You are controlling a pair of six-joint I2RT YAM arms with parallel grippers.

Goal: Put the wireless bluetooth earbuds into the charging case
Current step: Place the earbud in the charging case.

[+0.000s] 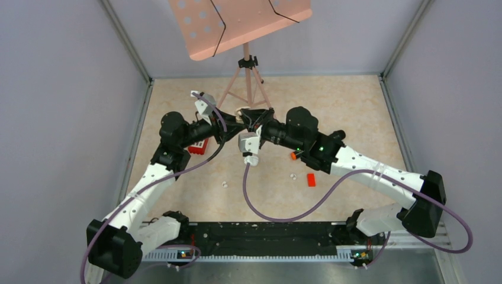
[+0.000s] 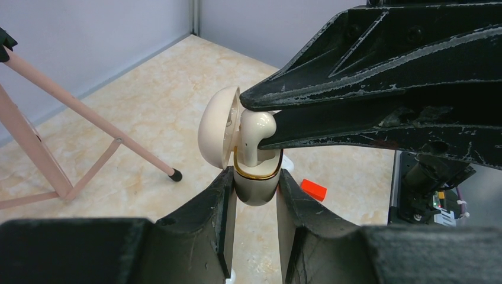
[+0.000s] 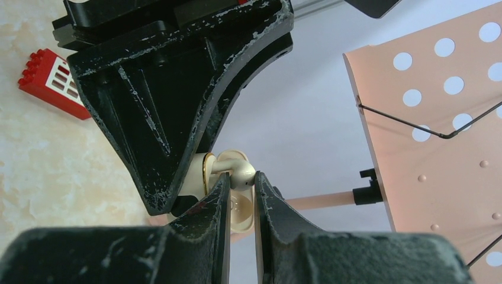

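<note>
Beige marbled tabletop, grey walls, pink music stand at the back. Both my arms meet mid-air just in front of the stand. My left gripper is clamped narrow on the charging case, which stands upright with its lid swung open away from the right arm. My right gripper comes in from the side opposite the lid, jaws nearly closed, pinching an earbud by its head. The earbud is directly above the case mouth; its stem points down past the gold rim, long axis roughly in line with the case's upright axis, head above the rim. I can't tell if it is seated. I judge the next move as a release of the earbud by the right gripper. Two loose earbuds lie on the table, well apart from the case and nearer the bases.
</note>
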